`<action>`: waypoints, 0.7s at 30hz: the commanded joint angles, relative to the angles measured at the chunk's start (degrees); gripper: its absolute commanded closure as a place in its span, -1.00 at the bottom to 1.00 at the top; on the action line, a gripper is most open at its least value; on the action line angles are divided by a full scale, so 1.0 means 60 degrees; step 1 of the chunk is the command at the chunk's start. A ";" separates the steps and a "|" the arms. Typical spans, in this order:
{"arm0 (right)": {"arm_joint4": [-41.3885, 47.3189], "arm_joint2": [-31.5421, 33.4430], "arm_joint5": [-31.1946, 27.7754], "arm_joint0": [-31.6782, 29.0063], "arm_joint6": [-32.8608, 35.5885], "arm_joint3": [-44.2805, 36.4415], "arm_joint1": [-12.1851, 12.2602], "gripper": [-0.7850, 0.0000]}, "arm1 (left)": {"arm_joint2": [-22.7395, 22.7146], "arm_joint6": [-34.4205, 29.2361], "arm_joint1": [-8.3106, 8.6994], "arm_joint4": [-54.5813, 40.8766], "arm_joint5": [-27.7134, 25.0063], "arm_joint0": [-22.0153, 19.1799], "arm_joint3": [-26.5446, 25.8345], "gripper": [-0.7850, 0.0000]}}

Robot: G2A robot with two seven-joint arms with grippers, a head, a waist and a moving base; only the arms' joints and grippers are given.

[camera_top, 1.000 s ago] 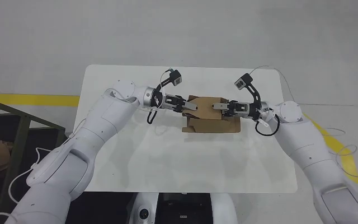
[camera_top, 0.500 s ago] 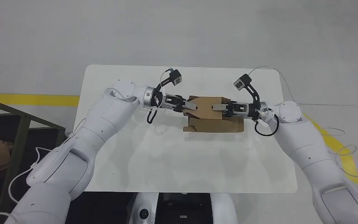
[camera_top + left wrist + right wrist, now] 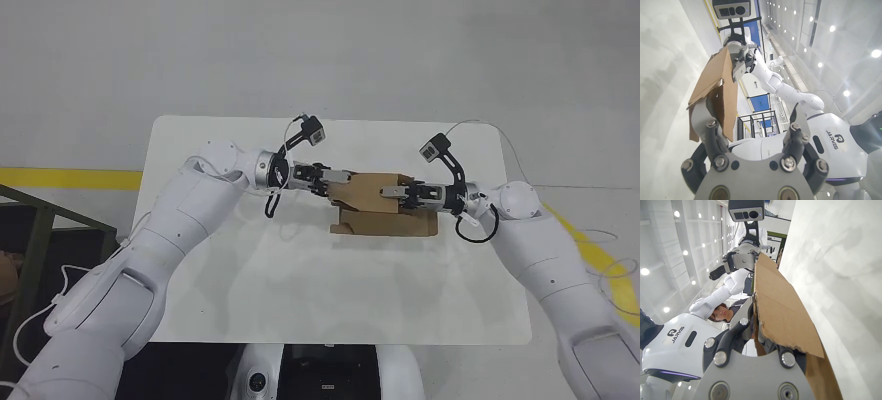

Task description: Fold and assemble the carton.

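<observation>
Cardboard, plain brown and partly folded, forms the carton (image 3: 378, 190), which from above lies between the 2 hands over the far middle of the white desk (image 3: 250, 280); I cannot tell whether it touches the desk. The left hand (image 3: 330, 181) meets one end of it and the right hand (image 3: 403, 192) the other.

From the left wrist, the left hand (image 3: 748, 111) is spread wide. 1 finger (image 3: 699, 117) is tucked under a carton (image 3: 715, 81) flap and touches it, while the other stands well apart in free air. At the carton's far end the right hand (image 3: 735, 73) pinches a panel edge.

From the right wrist, the right hand (image 3: 758, 332) is clenched on the carton's (image 3: 783, 313) ragged near edge, with the cardboard caught between its 2 fingers. The panel runs away beside the desk (image 3: 838, 256). At its far end the left hand (image 3: 734, 266) is released, with 1 finger against the cardboard and 1 splayed out to the side.
</observation>
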 commanded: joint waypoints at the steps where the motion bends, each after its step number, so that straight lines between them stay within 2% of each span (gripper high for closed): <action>1: -0.0010 -0.0016 -0.0001 0.0006 -0.0001 0.0024 -0.0014 1.00 | -0.0093 0.0009 0.0031 -0.0084 -0.0009 0.0044 -0.0174 -1.00; 10: -0.0097 -0.0130 0.0019 0.0045 0.0019 0.0149 -0.0082 1.00 | -0.0435 0.0114 0.0057 -0.0540 -0.0114 0.0192 -0.0695 -1.00; 21: -0.0089 -0.0193 0.0054 0.0081 0.0054 0.0187 -0.0152 1.00 | -0.0180 0.0066 -0.0250 -0.0619 -0.0065 0.0062 -0.0692 -1.00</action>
